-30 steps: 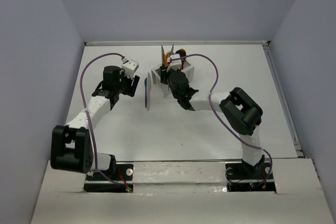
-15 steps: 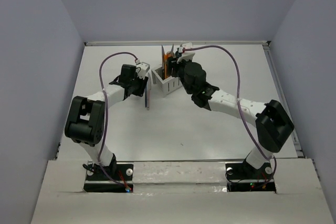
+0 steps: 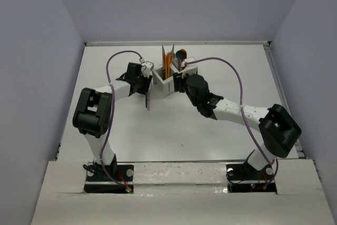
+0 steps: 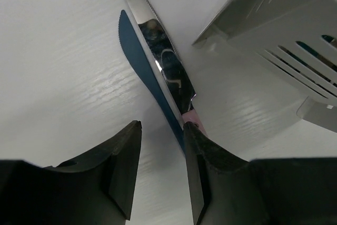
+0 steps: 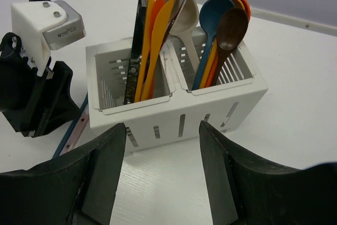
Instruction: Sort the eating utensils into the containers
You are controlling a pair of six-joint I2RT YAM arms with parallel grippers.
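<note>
Left hand (image 4: 160, 127), apart, hovers over knives (image 4: 159, 51) at caddy's (image 5: 168, 125) eight o'clock; next, clamp one. Right hand (image 5: 160, 127) apart.

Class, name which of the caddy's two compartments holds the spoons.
The compartment farther from the left gripper: blue, brown and orange spoons stand in it. The other compartment holds flat knives.

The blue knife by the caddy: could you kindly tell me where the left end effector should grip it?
Grip the blue knife at its handle end, from above, across its width. It lies flat, the silver knife against one edge, so the left end effector may pinch both.
</note>
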